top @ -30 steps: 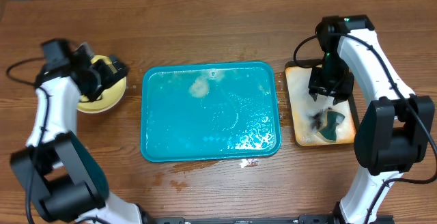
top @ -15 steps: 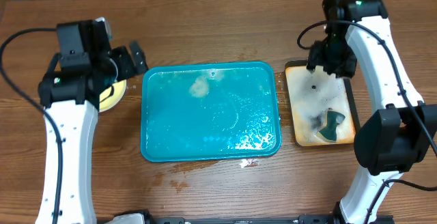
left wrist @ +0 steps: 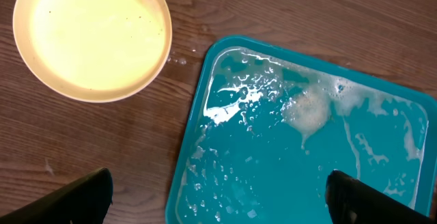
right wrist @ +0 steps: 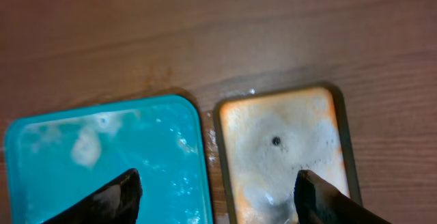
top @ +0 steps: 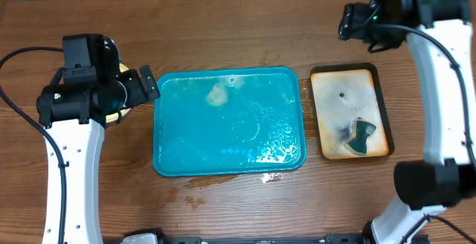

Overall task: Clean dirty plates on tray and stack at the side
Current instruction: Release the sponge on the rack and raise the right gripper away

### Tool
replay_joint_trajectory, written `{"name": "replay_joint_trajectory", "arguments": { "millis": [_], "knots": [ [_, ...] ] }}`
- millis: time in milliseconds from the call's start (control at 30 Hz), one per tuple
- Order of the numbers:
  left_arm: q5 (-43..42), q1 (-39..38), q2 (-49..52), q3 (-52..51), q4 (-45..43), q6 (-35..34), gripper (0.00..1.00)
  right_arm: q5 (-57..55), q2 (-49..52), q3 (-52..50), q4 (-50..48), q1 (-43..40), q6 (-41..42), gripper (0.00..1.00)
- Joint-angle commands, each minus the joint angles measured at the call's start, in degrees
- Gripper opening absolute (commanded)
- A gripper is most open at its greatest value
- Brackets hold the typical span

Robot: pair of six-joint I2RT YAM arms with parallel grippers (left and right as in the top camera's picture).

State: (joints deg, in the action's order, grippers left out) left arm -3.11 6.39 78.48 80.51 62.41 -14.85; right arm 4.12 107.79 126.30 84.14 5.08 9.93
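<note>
- Wooden table [top: 223, 28], brown, its grain running left to right.
- Tan tray [top: 331, 117] with a black rim, on the table's right side, surface foamy and smeared.
- Dark green sponge [top: 361, 136] lying in the tan tray's near right corner.
- Wet splashes [top: 269, 177] on the wood, near the middle.

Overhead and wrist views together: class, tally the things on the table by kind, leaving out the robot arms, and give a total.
Trays: 2, the blue tray and the small tan tray
Plates: 1 in sight, the pale yellow plate; any beneath it would be hidden
Sponges: 1, the dark green sponge on the tan tray
Total: 4
</note>
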Motion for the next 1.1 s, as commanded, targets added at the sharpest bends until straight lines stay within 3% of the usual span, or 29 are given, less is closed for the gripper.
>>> {"name": "replay_joint_trajectory", "arguments": {
  "millis": [0, 100, 600, 1067],
  "knots": [
    [0.8, 0.0, -1.3, 0.8, 0.1, -0.5, 1.00, 1.1, -3.8, 2.1, -0.2, 0.1, -1.5, 0.80],
    [0.8, 0.0, -1.3, 0.8, 0.1, -0.5, 1.00, 1.1, -5.0, 2.1, -0.1, 0.1, -1.5, 1.00],
    [0.8, 0.0, -1.2, 0.8, 0.2, -0.5, 1.00, 1.1, -15.1, 2.1, 0.2, 0.1, -1.5, 1.00],
    [0.8, 0.0, -1.2, 0.8, 0.2, -0.5, 1.00, 1.1, -15.8, 2.1, 0.3, 0.1, -1.4, 1.00]
  ]
}}
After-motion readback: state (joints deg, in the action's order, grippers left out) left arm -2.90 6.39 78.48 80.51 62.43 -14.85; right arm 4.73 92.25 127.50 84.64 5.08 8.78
